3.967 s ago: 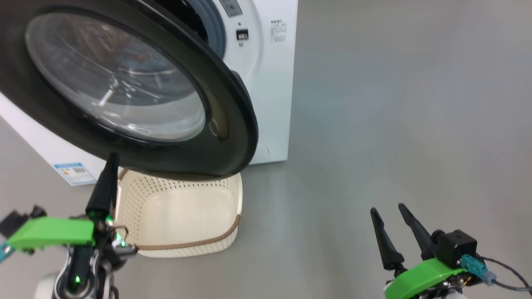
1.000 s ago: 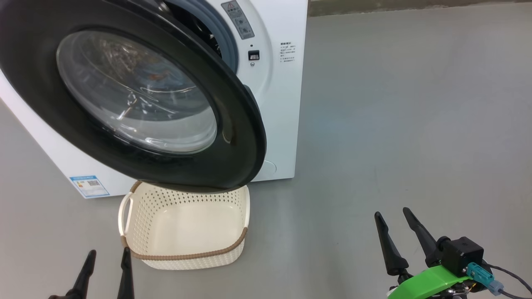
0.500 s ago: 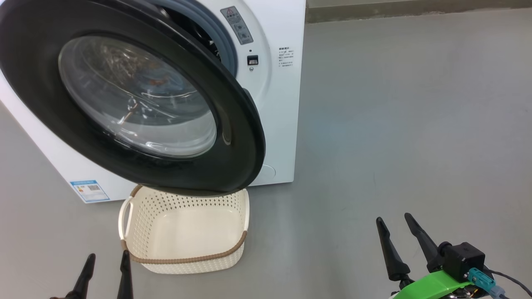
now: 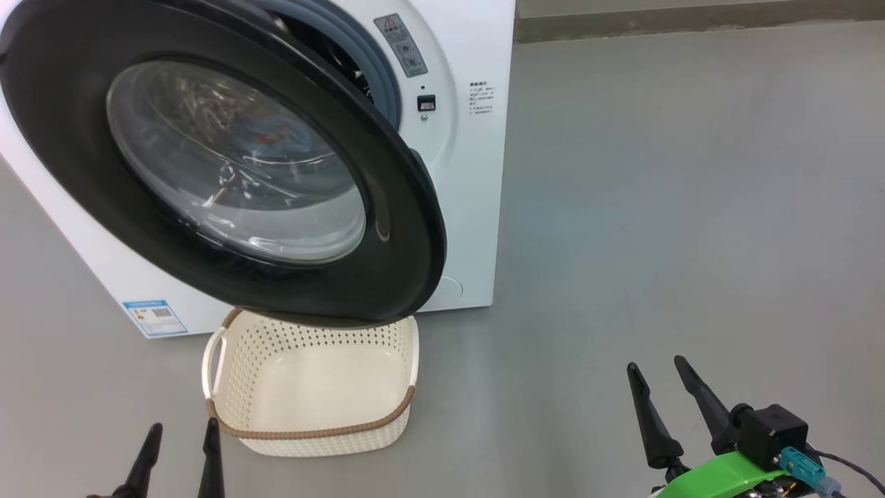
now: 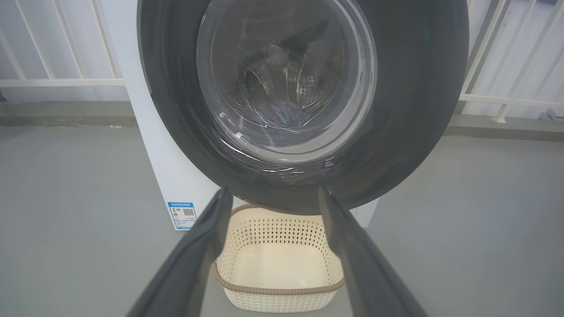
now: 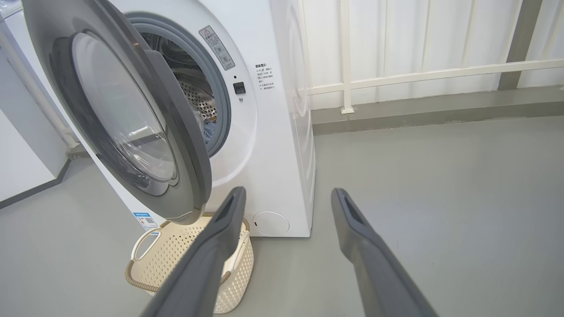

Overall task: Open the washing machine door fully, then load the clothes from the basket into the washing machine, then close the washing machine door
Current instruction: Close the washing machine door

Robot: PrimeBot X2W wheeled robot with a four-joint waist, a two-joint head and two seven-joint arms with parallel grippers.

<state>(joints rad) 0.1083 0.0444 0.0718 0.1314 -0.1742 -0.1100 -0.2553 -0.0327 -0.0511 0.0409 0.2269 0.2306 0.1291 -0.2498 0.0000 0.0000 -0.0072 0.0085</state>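
Observation:
The white washing machine (image 4: 470, 207) stands with its black washing machine door (image 4: 397, 235) half open, hanging over the basket (image 4: 311, 432). The cream basket is empty on the floor below the door's lower edge. In the left wrist view, blue-grey clothes (image 5: 284, 116) lie in the steel drum behind the door's glass (image 5: 418, 88). The right wrist view shows a strip of blue cloth (image 6: 210, 130) in the drum opening. My left gripper (image 4: 182, 423) is open and empty, low, at the basket's near left corner. My right gripper (image 4: 655, 362) is open and empty, well right of the machine.
Grey floor stretches to the right of the machine. A white railing (image 6: 396, 75) and a low kerb run along the wall behind. A blue label (image 4: 154, 317) marks the machine's lower front corner. Another white appliance (image 6: 22, 145) stands on the door's far side.
My left gripper has come down from beside the door's lower edge to the view's bottom left corner. The camera has shifted a little. Door, basket and right gripper stand as before.

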